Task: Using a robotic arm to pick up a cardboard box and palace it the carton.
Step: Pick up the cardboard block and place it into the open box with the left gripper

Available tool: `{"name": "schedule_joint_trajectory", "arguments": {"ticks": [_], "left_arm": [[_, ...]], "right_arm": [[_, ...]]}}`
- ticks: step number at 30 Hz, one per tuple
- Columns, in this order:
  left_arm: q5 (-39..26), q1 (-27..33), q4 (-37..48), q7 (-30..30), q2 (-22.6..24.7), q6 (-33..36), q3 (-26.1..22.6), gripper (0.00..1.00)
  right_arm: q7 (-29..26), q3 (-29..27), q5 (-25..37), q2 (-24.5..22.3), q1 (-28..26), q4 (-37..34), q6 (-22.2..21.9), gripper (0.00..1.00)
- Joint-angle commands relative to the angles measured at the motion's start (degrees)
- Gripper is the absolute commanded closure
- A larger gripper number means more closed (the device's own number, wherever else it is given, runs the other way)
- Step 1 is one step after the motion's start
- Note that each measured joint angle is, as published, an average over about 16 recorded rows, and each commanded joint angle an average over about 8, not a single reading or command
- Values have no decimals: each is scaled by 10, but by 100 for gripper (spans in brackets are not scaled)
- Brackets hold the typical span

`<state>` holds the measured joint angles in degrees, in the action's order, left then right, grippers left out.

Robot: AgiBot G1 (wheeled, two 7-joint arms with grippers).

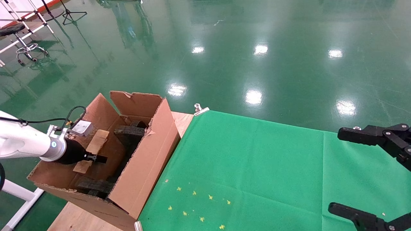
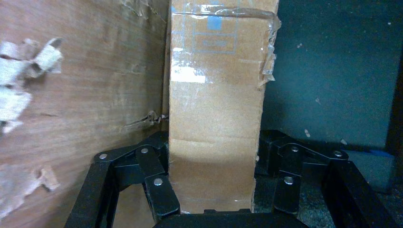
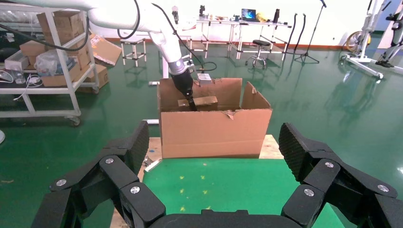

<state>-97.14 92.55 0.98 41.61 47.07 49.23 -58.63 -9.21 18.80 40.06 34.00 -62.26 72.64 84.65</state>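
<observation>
left claw gripping cardboard box, inside carton

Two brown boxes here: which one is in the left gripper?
The small taped box, clamped between the left gripper's jaws inside the big open carton, which rests on the table with flaps raised.

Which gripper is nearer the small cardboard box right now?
Left. The left gripper is shut on the cardboard box inside the carton; the right gripper hangs open over the green cloth.
</observation>
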Motion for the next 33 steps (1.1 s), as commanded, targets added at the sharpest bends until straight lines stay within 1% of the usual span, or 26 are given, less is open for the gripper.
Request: {"name": "schedule_joint_trajectory", "arguments": {"ticks": [1,7,8,18,33], "left_arm": [[1,-5,0,4,1,-4,1,86],[3,-11,0,10,4,-12,2,11],[3,-12,0,11,4,-12,2,0],[1,-9,0,11,3,-11,1,0],[-10,15,-2,8,-1,1,-8,0]], "right_arm": [[0,0,0,0,0,0,0,0],[0,0,0,0,0,0,0,0],[0,0,0,0,0,0,0,0],[0,0,0,0,0,0,0,0],[0,0,0,0,0,0,0,0]]}}
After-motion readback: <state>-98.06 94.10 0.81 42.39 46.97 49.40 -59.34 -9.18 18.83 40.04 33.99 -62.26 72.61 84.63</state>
